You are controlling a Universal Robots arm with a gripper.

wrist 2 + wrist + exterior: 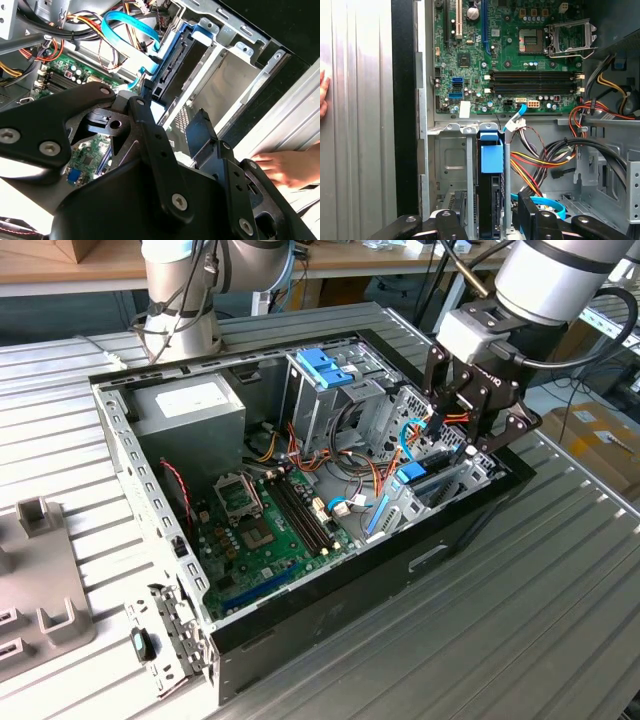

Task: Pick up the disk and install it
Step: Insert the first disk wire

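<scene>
The disk (490,170) stands on edge in a metal bay slot of the open computer case (470,515), its light-blue carrier (491,152) facing up. In the exterior view the disk (413,477) sits low at the case's right end, and my gripper (465,430) hangs just above it. In the first wrist view my gripper (492,225) is open, with one black finger (451,225) on each side of the disk and a gap between each finger and the disk. The second wrist view shows the disk (172,65) beyond the fingers (200,132).
Orange, yellow and blue cables (540,165) run beside the bay. The motherboard (265,525), grey power supply (190,405) and a drive cage with a blue latch (325,365) fill the case. A person's hand (285,167) rests on the ribbed table outside the case wall. A second arm base (180,300) stands behind.
</scene>
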